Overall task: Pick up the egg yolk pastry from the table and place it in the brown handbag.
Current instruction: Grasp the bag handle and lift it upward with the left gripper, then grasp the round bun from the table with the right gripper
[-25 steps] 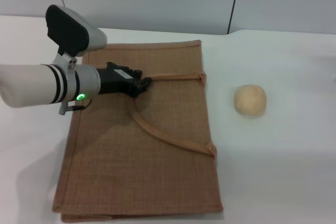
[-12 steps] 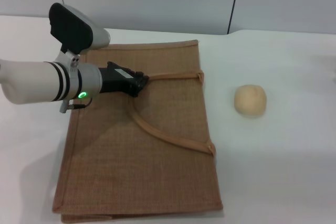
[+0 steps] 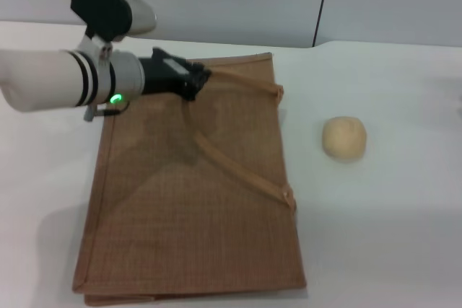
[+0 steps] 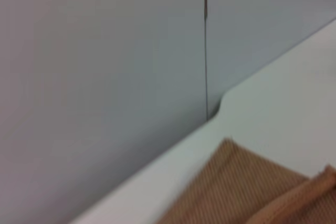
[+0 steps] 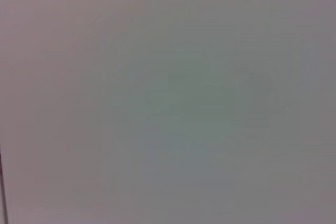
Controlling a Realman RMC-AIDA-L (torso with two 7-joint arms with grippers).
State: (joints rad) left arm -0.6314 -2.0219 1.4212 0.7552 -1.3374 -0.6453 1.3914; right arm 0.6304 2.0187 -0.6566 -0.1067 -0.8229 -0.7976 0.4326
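Left gripper (image 3: 196, 79), upper left of frame, is closed on the handle (image 3: 238, 81) of the bag (image 3: 195, 214), lifting it. Pastry (image 3: 344, 138) sits right of centre on the table (image 3: 390, 221), apart from the bag.

handbag (image 3: 195, 200) flat on table (image 3: 390, 236), centre-left | pastry (image 3: 344, 138) at bag's 3 o'clock, apart | left hand (image 3: 196, 81) over bag's 12 o'clock edge

Brown handbag (image 3: 195, 200) — near edge in view; right gripper — out of view.

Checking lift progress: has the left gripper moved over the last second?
Yes. The left gripper has risen toward the far edge of the brown handbag, pulling the strap handle up with it.
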